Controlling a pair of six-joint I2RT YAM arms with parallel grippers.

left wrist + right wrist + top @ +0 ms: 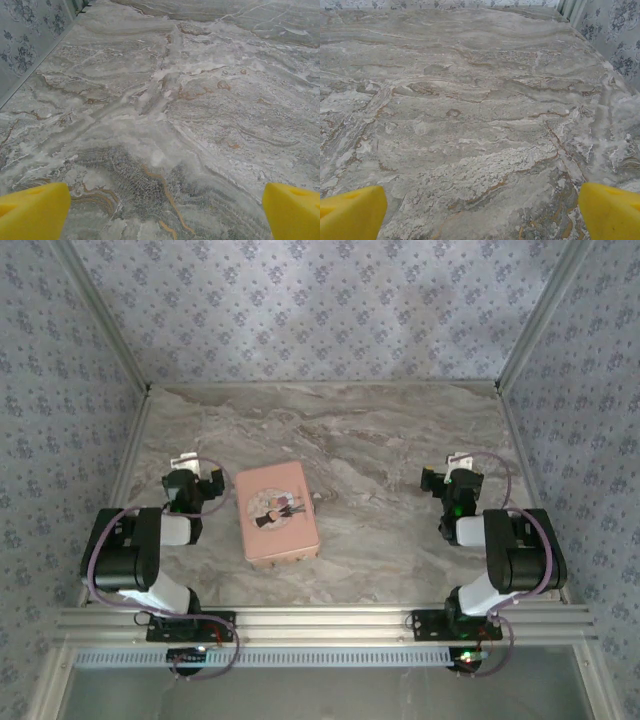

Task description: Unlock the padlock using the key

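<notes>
The padlock and the key are hidden from me. A pink rectangular tin with a cartoon picture lies flat on the marble table, left of centre. My left gripper rests just left of the tin, pointing toward the back wall. In the left wrist view, its yellow fingertips stand wide apart over bare marble, so the left gripper is open and holds nothing. My right gripper sits at the right side of the table. The right gripper is open too, with yellow fingertips spread over bare marble.
Patterned walls close off the table at the back and both sides, with metal corner posts. An aluminium rail carries both arm bases at the near edge. Open marble stretches between the tin and my right gripper.
</notes>
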